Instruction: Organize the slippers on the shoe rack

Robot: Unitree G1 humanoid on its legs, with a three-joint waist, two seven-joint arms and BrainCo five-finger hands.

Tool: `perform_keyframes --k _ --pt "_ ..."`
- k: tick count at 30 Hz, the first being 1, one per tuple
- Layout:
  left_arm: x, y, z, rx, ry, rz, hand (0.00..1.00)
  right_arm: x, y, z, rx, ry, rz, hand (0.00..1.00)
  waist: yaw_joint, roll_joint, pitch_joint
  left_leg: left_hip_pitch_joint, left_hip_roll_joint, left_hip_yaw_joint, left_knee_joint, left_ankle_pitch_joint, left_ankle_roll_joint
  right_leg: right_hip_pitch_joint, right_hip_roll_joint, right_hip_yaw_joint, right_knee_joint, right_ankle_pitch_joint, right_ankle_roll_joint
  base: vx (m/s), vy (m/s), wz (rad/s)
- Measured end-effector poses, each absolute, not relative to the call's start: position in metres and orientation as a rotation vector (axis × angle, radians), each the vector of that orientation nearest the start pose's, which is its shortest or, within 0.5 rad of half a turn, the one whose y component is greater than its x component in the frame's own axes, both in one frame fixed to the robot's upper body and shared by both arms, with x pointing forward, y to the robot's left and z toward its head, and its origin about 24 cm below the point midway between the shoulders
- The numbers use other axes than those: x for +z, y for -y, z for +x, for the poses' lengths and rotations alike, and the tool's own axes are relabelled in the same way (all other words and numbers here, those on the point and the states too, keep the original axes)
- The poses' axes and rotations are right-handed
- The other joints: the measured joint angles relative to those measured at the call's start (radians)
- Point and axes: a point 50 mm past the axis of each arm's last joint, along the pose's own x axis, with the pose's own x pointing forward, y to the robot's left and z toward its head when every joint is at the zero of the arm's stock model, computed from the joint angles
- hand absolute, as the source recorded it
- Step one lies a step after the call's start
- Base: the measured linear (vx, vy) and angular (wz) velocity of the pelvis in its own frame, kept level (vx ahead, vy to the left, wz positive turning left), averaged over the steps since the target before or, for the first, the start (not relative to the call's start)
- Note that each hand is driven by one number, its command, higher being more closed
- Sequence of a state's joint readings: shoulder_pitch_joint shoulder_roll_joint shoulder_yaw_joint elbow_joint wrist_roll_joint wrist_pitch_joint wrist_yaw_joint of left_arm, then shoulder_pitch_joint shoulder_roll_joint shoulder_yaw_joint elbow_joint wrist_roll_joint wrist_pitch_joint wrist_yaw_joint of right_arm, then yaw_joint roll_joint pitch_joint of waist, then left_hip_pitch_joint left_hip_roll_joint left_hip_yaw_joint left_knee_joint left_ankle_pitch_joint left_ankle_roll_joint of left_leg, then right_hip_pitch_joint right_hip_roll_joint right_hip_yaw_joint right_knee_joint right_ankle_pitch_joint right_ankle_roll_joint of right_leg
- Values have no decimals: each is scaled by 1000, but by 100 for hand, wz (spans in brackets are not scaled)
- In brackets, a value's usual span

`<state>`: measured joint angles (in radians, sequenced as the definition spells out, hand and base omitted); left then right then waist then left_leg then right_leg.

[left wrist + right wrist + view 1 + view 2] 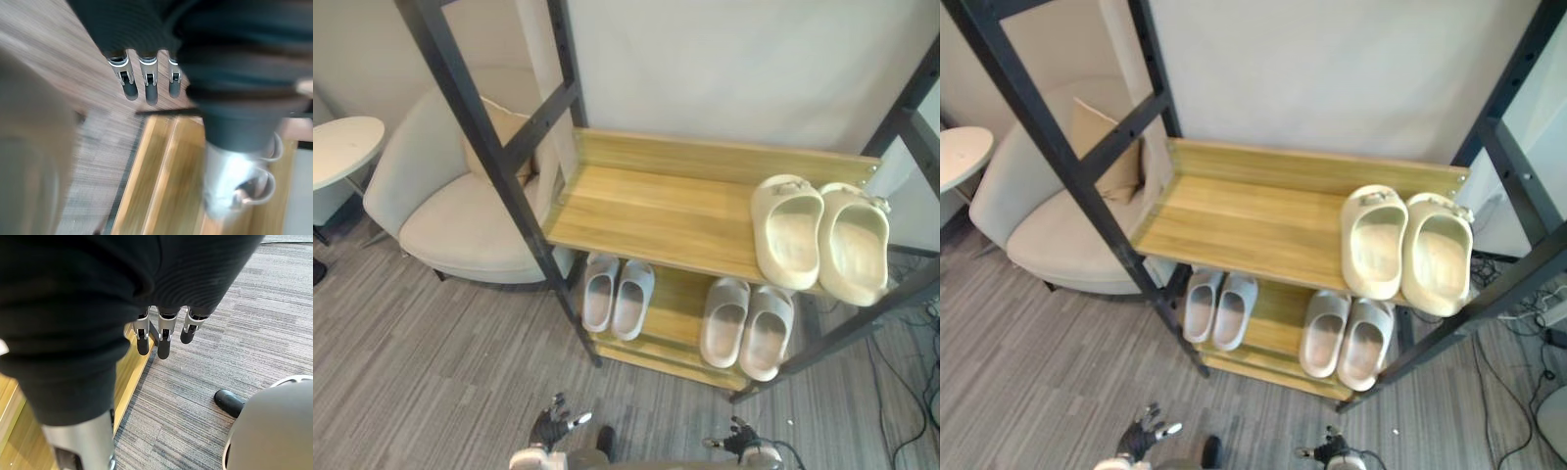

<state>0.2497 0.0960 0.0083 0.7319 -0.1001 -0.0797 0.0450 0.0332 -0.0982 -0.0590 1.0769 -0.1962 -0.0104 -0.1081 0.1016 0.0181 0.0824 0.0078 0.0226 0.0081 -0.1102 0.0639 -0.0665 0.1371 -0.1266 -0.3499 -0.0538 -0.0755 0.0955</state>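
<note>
A cream pair of slippers (820,238) lies side by side at the right end of the wooden upper shelf (646,211) of the black-framed shoe rack. On the lower shelf (675,313) sit two pale grey pairs, one at the left (617,294) and one at the right (747,326). My left hand (551,428) hangs low over the carpet in front of the rack, fingers (145,85) relaxed and holding nothing. My right hand (736,441) hangs likewise at the bottom right, its fingers (164,335) straight and empty.
A beige armchair (450,211) with a cushion stands left of the rack, close to its black diagonal post (499,157). A white round table (340,147) is at the far left. Cables lie on the grey carpet (431,372) at the right.
</note>
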Motion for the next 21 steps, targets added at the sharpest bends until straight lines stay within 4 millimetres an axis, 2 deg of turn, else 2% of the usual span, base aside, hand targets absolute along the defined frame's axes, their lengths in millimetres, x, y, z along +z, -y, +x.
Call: perform_keyframes --k 5,16,18,20,21 --pt "-145 -205 91 236 -951 102 0 -156 198 117 -123 -1070 -282 0 -20 -7 5 5 -2 17 1 -9 -4 -2 1 18 -3 4 -5 74 -17 -11" --pt "-151 -210 90 282 -999 146 0 -147 196 146 -119 -997 -290 0 -21 -3 21 16 1 65 0 -30 0 -31 -6 60 25 -5 -2 7 -2 -13" --pt "-150 -212 90 298 -998 138 0 -146 195 151 -117 -986 -291 0 -20 1 45 15 -2 62 3 -53 6 -120 -41 87 227 -83 18 -10 45 -10" --pt "-150 -211 92 299 -994 137 0 -146 195 151 -117 -989 -293 0 -23 5 66 9 -7 33 9 -50 10 -214 -61 146 438 -103 20 -34 62 22" --pt "-149 -212 93 302 -990 141 0 -147 193 149 -113 -997 -291 0 -26 1 71 6 -18 15 19 -50 10 -229 -62 181 487 -105 15 15 70 72"
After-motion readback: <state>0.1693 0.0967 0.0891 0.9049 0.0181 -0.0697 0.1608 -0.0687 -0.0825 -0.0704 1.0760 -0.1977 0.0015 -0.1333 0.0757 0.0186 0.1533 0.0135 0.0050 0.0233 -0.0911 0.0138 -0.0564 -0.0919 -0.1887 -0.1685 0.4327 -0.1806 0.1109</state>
